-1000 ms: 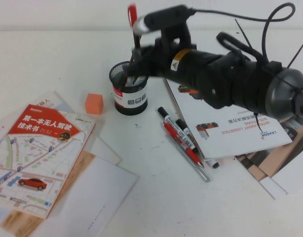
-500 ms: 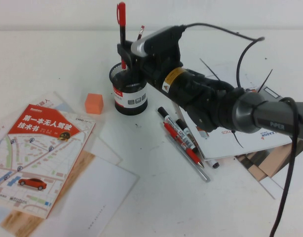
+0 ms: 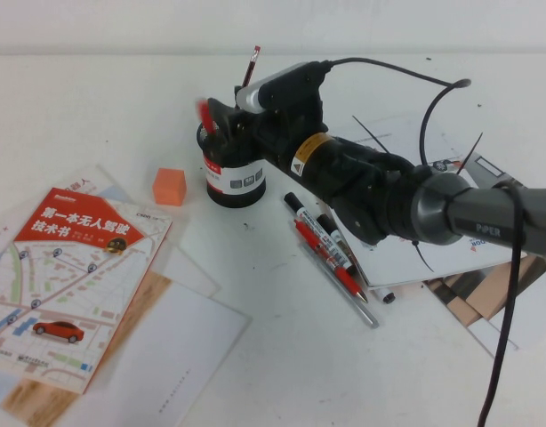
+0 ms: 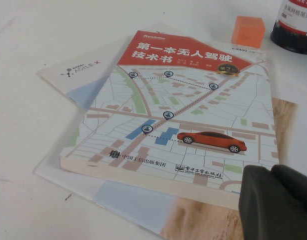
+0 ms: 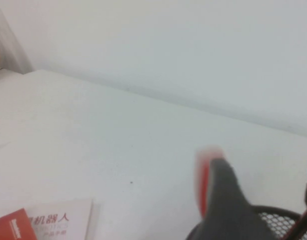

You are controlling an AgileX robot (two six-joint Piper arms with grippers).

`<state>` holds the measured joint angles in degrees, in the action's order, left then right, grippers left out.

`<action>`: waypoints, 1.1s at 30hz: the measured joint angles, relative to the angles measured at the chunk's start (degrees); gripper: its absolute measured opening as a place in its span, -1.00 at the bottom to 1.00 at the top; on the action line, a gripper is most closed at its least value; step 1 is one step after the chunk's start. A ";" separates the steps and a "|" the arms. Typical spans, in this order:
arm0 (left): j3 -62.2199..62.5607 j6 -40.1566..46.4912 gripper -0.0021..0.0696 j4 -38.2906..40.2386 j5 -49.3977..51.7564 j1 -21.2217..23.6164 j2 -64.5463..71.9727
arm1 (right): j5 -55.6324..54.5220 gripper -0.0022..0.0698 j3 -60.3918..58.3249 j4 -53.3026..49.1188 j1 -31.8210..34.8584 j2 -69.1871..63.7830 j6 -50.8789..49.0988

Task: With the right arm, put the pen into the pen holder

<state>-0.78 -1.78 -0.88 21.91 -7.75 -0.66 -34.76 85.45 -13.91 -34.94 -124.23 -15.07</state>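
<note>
The black mesh pen holder point(image 3: 235, 173) with a white label stands at the back of the table. The pen point(image 3: 204, 114) shows only as a blurred red cap at the holder's left rim, with its barrel down inside. My right gripper point(image 3: 223, 120) hovers right over the holder, its fingers apart. In the right wrist view the red cap point(image 5: 204, 185) lies just outside one grey finger point(image 5: 228, 210), above the holder's rim point(image 5: 276, 219). My left gripper point(image 4: 271, 175) is shut and empty over a booklet.
A thin red-tipped stick point(image 3: 252, 64) stands in the holder. An orange cube point(image 3: 169, 186) lies left of it. A red pen and black-capped markers point(image 3: 331, 253) lie to the right, beside a white brochure point(image 3: 433, 240). The map booklet point(image 3: 68, 276) lies on papers at front left.
The pen, held upright above the holder before, has dropped low into it and now leans at the left rim. My right gripper has come down closer over the holder.
</note>
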 joint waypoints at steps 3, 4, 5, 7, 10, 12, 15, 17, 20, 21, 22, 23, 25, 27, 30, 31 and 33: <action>0.00 0.00 -0.95 0.00 0.00 0.00 0.00 | 0.38 0.03 0.00 0.24 0.00 -0.09 0.00; 0.00 0.00 -0.95 0.00 0.00 0.00 0.00 | 0.41 0.03 0.00 0.24 0.00 0.04 0.00; 0.00 0.00 -0.95 0.00 0.00 0.00 0.00 | 0.51 0.00 0.00 0.24 0.00 0.17 0.00; 0.00 0.00 -0.95 0.00 0.00 0.00 0.00 | 0.76 -0.16 0.00 -0.44 0.00 1.13 0.00; 0.00 0.00 -0.95 0.00 0.00 0.00 0.00 | 0.99 -0.62 -0.10 -3.70 0.00 3.97 -1.18; 0.00 0.00 -0.95 0.00 0.00 0.00 0.00 | 0.86 -0.82 -0.87 -6.71 0.00 6.88 -4.64; 0.00 0.00 -0.95 0.00 0.00 0.00 0.00 | -1.08 -0.94 -4.54 -10.40 0.00 13.29 -10.15; 0.00 0.00 -0.95 0.00 0.00 0.00 0.00 | -2.26 -0.97 -9.02 -11.84 0.00 17.53 -11.79; 0.00 0.00 -0.95 0.00 0.00 0.00 0.00 | -2.68 -0.98 -16.75 -13.43 0.00 24.11 -12.22; 0.00 0.00 -0.95 0.00 0.00 0.00 0.00 | -2.68 -0.99 -19.65 -14.46 0.09 26.38 -12.22; 0.00 0.00 -0.95 0.00 0.00 0.00 0.00 | -2.58 -0.99 -22.02 -15.76 0.09 28.72 -12.22; 0.00 0.00 -0.95 0.00 0.00 0.00 0.00 | -2.27 -0.99 -25.47 -17.08 0.09 31.12 -12.22; 0.00 0.00 -0.95 0.00 0.00 0.00 0.00 | -0.72 -0.99 -30.28 -20.13 0.09 36.04 -12.22; 0.00 0.00 -0.95 0.00 0.00 0.00 0.00 | 1.01 -0.99 -34.84 -22.18 0.09 40.23 -12.22; 0.00 0.00 -0.95 0.00 0.00 0.00 0.00 | 2.27 -0.99 -40.41 -23.29 0.09 45.00 -12.22; 0.00 0.00 -0.95 0.00 0.00 0.00 0.00 | 2.27 -0.99 -42.36 -23.56 0.35 46.23 -12.22; 0.00 0.00 -0.95 0.00 0.00 0.00 0.00 | 1.69 -0.99 -45.72 -23.80 0.60 48.42 -12.22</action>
<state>-0.78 -1.78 -0.88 21.91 -7.75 -0.66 -33.07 39.74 -37.72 -34.34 -75.80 -27.29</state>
